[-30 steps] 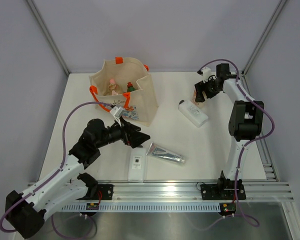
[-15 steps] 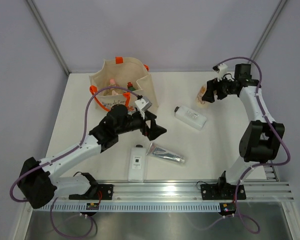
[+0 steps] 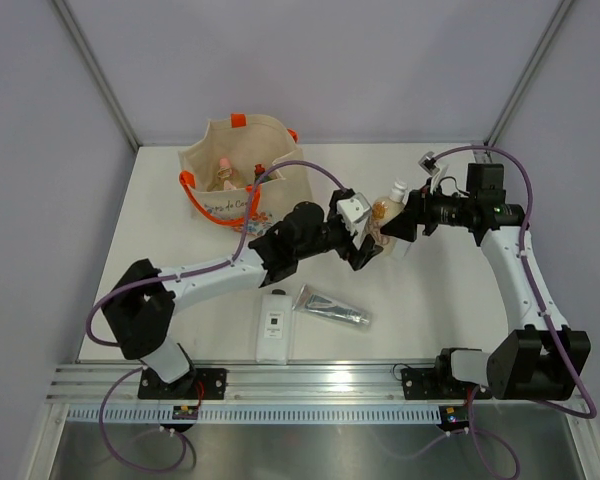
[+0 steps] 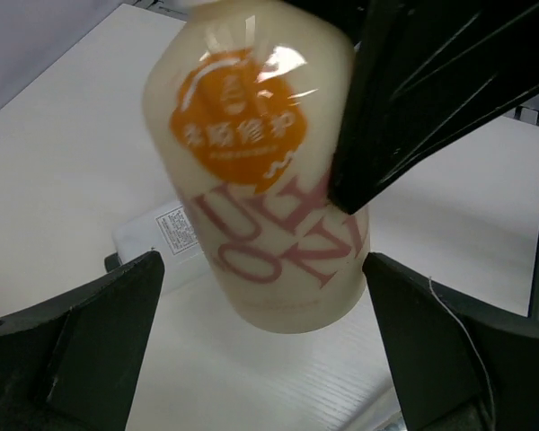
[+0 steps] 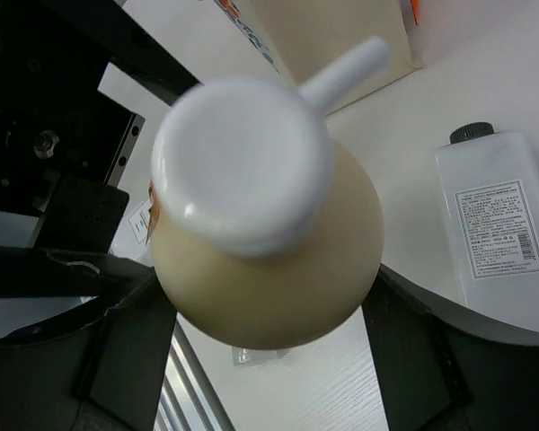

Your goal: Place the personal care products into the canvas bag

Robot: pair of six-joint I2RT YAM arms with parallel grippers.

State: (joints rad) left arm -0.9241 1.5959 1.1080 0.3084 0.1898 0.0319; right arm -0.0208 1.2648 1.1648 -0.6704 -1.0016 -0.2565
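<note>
Between the fingers (image 5: 117,359) of the right gripper (image 3: 404,222), clear of the table (image 3: 450,300), the beige bottle (image 3: 388,208) is clamped by its body, one finger pressed on each side. Its white pump (image 5: 242,162) is turned back toward that gripper's wrist, and its round orange label (image 4: 238,99) is turned toward the left gripper (image 3: 368,243). The left fingers (image 4: 72,350) are spread wide. The lower part of the beige bottle lies between them, apart from both, with a gap on either side.

Just beneath the two grippers, outside the right fingers, a white bottle (image 5: 494,224) is seen lying flat on the table, label up.

Nearer the arm bases, well apart from either pair of fingers, a second white bottle (image 3: 273,325) and a silver tube (image 3: 332,308) lie close beside each other.

Behind the left gripper, back past its wrist, the bag (image 3: 215,140) stands open at the far left of the table, its front orange handle hanging down. Inside it, a pink-capped bottle (image 3: 223,168) and a red-capped bottle (image 3: 261,172) can be made out.
</note>
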